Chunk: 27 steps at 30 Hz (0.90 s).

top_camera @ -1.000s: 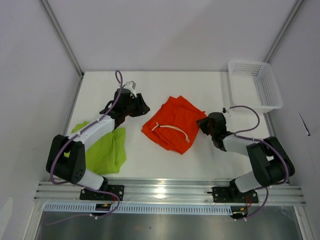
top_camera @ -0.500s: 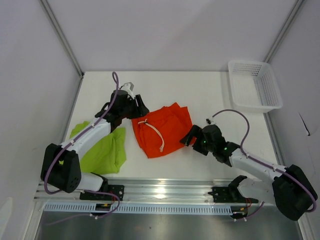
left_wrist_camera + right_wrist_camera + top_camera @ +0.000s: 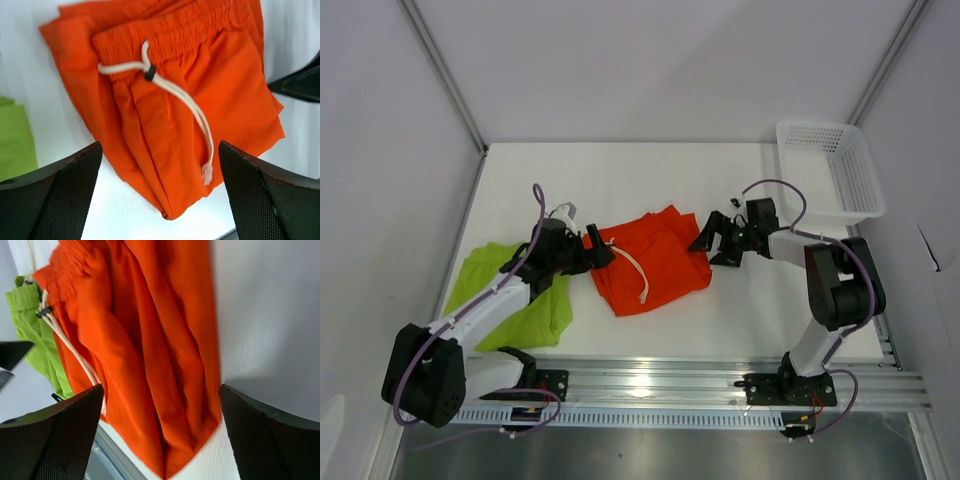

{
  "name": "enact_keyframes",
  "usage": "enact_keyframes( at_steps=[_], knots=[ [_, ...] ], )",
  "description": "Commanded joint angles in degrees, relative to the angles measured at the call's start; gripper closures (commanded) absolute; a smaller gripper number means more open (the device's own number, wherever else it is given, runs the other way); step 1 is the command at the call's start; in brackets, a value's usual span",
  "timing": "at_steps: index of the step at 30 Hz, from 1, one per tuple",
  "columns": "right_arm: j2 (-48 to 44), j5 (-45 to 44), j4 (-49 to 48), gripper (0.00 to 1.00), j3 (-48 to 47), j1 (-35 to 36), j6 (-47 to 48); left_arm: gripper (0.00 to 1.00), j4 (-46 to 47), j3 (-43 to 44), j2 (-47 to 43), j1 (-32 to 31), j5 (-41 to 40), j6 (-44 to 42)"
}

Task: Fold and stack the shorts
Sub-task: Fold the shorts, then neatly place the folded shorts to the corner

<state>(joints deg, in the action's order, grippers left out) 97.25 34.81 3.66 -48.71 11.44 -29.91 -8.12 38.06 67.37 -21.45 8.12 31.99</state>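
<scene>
Table layout: two garments, one basket, two grippers.
Drawstring shorts (image 3: 650, 262) lie at the centre of the table (image 3: 650, 180). The second pair of shorts (image 3: 545, 315) lies to their left, toward the near edge, partly under the left arm (image 3: 490, 300). The left gripper (image 3: 595, 250) is at the drawstring shorts' left edge, the right gripper (image 3: 715, 240) just beside their right edge. The basket (image 3: 860, 165) stands in the far right corner, well apart.

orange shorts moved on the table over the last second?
Yes. The orange shorts slid left in the top view, away from the white basket and nearer the green shorts.
</scene>
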Motion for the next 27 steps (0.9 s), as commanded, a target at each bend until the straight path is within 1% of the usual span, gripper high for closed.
enact_keyframes(
  at_steps=[1, 5, 7, 10, 12, 18, 20, 23, 24, 27],
  knots=[
    [4.9, 7.2, -5.2, 0.0, -5.2, 0.2, 3.5, 0.01, 5.0, -4.3, -4.4, -0.3, 1.5, 4.4],
    [10.8, 8.9, -7.8, 0.01, -8.5, 0.3, 2.6, 0.01, 7.8, -8.9, -5.8, -0.3, 1.1, 6.3],
    [12.6, 9.3, -8.4, 0.01, -10.7, 0.5, 3.8, 0.01, 10.3, -10.0, -5.3, -0.3, 1.5, 6.9],
    [15.3, 9.0, -8.1, 0.0, -12.7, 0.6, 5.6, 0.01, 12.7, -10.5, -3.1, -0.3, 2.1, 7.6],
    [17.0, 10.4, -9.3, 0.01, -13.0, 0.9, 6.0, 0.01, 14.2, -10.8, -1.4, -0.2, 2.3, 7.8],
    [19.5, 9.1, -9.7, 0.01, -13.5, 2.6, 7.9, 0.01, 18.1, -11.4, 2.2, -0.3, 1.5, 8.0],
    [20.0, 9.0, -9.8, 0.03, -13.7, 2.8, 8.5, 0.01, 18.9, -11.3, 3.3, -0.3, 1.2, 8.0],
    [19.6, 7.1, -8.8, 0.17, -13.9, 4.0, 9.6, 0.01, 20.8, -11.3, 5.5, -0.3, 1.3, 8.3],
    [19.5, 6.6, -8.6, 0.2, -13.9, 4.5, 10.3, 0.01, 20.9, -11.2, 6.0, -0.3, 1.0, 8.3],
    [18.9, 4.6, -7.2, 0.21, -14.0, 5.9, 11.8, 0.01, 20.0, -10.6, 6.9, -0.3, -0.3, 7.9]
  ],
)
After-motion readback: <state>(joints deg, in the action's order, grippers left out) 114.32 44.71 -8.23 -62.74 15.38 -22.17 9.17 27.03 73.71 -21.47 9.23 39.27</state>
